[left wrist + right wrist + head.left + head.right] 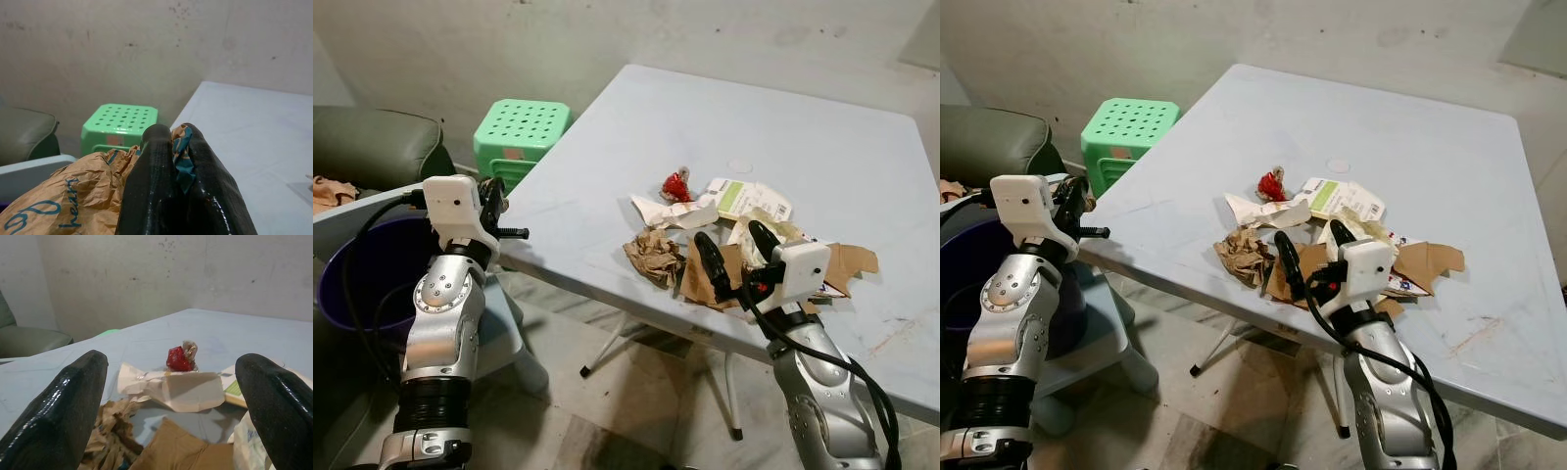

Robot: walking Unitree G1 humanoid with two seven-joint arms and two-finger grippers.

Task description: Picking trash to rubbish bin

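Crumpled brown paper (pixel 63 196) is clamped between the closed fingers of the left gripper (pixel 173 147), above the purple bin (pixel 352 284), mostly hidden by the arm. The right gripper (pixel 734 250), fingers apart, hovers over scraps (pixel 705 211) on the desk (pixel 822 147). A green stool (pixel 521 127) stands behind.

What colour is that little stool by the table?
Mint green stool, its top dotted with holes; clearest in left wrist view.
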